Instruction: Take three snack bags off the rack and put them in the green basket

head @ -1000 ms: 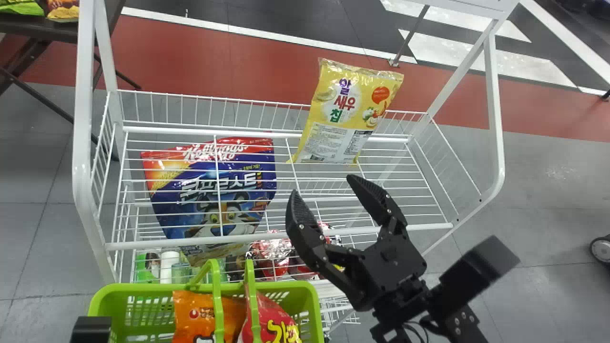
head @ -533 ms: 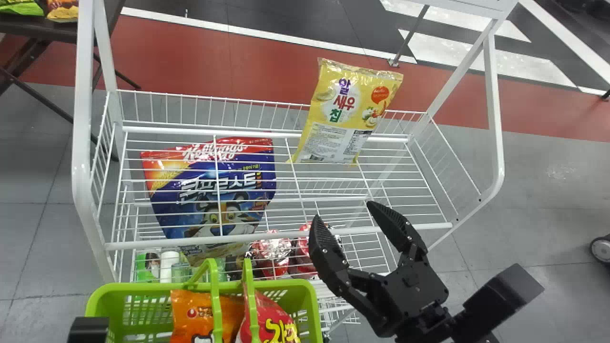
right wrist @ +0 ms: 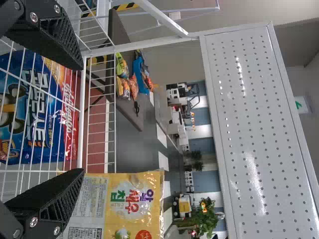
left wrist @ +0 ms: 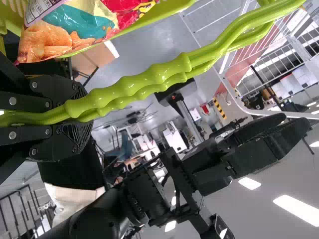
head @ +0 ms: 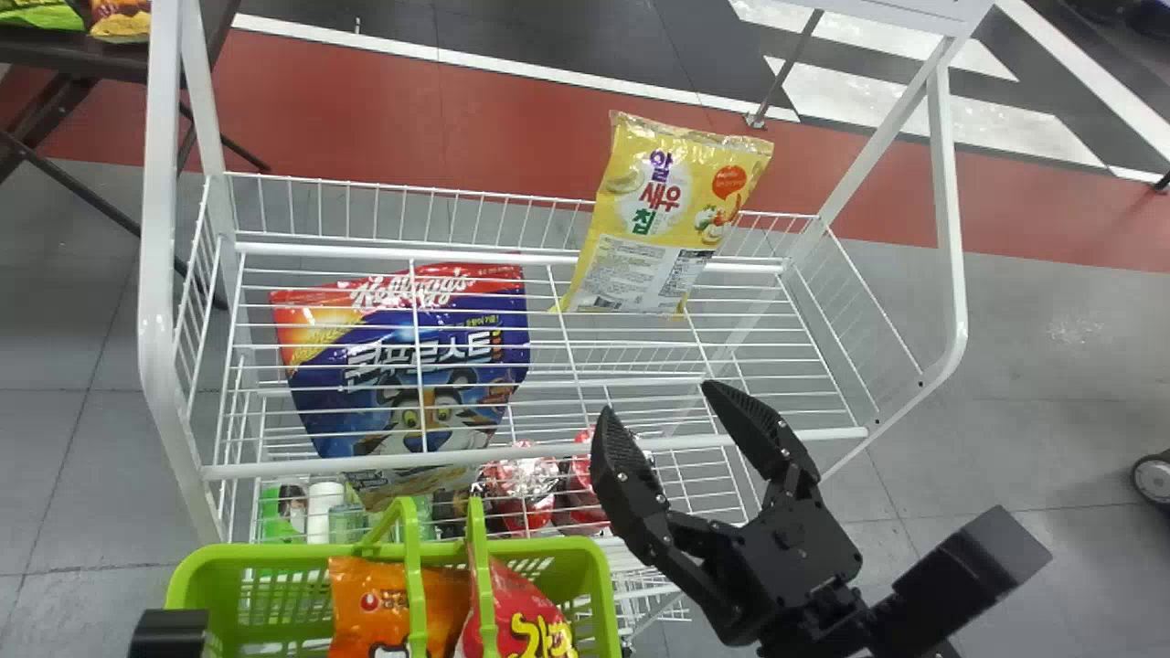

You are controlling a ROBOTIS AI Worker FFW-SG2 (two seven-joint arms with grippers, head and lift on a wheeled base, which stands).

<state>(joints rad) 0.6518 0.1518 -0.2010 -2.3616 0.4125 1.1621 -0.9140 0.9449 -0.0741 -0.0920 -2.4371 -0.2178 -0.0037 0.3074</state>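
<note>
Left pincer (left wrist: pixel 79 115) clamped on handles (left wrist: pixel 132 87) of the green basket (head: pixel 274 551), orange bag (head: pixel 375 603) and red bag (head: pixel 526 617) inside, two apparently done; yellow bag (head: pixel 651 228) on the rack (head: pixel 366 463), presumably the one left to fetch; right pincer (head: pixel 656 400) spread, empty.

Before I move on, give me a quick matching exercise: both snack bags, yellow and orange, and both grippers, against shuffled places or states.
Things
1. Yellow snack bag
2. Left gripper
3. Orange snack bag
4. Right gripper

Places or states
A. Inside the green basket
B. Open, holding nothing
C. On the white rack's top shelf
D. Closed on the basket's handles

Pairs: 1-C, 2-D, 3-A, 4-B
</note>
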